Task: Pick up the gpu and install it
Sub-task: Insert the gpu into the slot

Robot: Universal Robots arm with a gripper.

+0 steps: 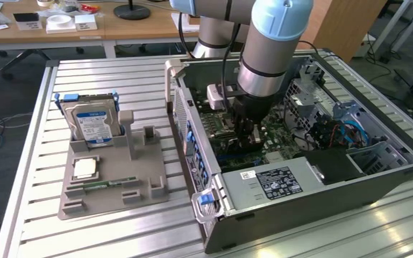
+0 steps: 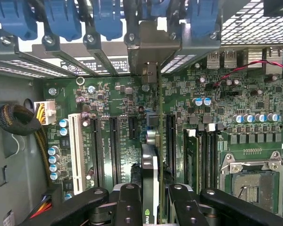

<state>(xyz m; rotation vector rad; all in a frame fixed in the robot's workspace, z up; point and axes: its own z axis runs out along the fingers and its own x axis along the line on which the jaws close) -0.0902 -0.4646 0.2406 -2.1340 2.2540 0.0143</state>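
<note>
Two black fingers point(image 2: 132, 207) clamp the gpu point(image 2: 150, 188) edge-on between them, a small green logo visible on the card's edge, its text too small to read. The gripper point(image 1: 253, 137) holds the card upright just above the motherboard point(image 2: 118, 122), among the long black slots, inside the open case point(image 1: 378, 177). Blue clips point(image 2: 61, 21) line the case's rear bracket row. A white label with black print sits on the grey box point(image 1: 275, 183) in the case; its words cannot be read. Beside the case, a grey holder point(image 1: 109, 180) carries a hard drive point(image 1: 93, 124) with a blue-and-white label. Everything rests on a ribbed metal worktop point(image 1: 106, 236). Beyond stand wooden desks point(image 1: 84, 29) and office floor.
</note>
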